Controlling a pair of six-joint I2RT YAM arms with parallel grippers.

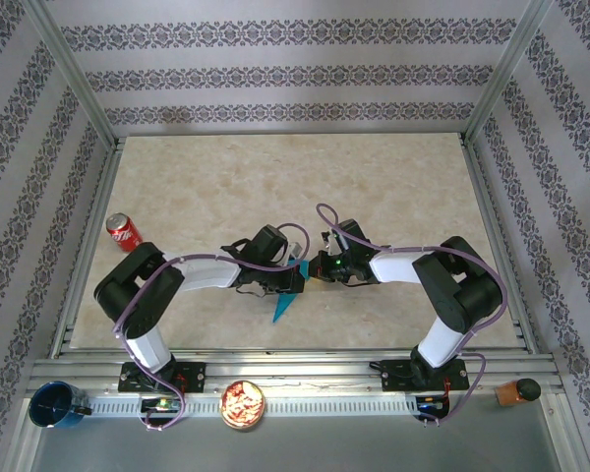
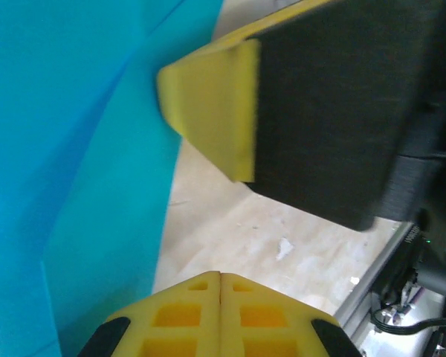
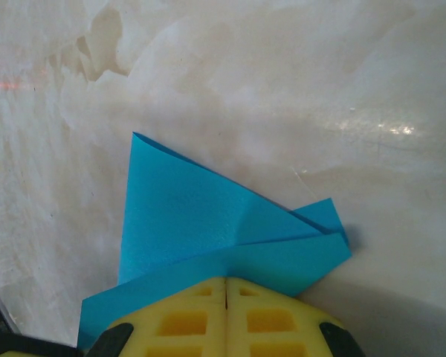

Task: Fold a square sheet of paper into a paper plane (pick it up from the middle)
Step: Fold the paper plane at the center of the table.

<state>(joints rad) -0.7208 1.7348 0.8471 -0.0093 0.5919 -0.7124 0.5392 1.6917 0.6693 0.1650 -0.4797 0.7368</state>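
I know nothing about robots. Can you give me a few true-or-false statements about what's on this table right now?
1. The turquoise paper lies as a flat, unfolded square. False: it is folded into a pointed shape with creases.
2. The left pincer and the right pincer are both closed. True.
3. A red soda can sits near the table's left edge. True.
4. The dark blue cup stands right beside the paper. False: it is off at the near left corner, well away from the paper.

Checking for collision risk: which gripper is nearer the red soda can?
Left. The left gripper is mid-table, right of the red soda can; the right gripper is further right still.
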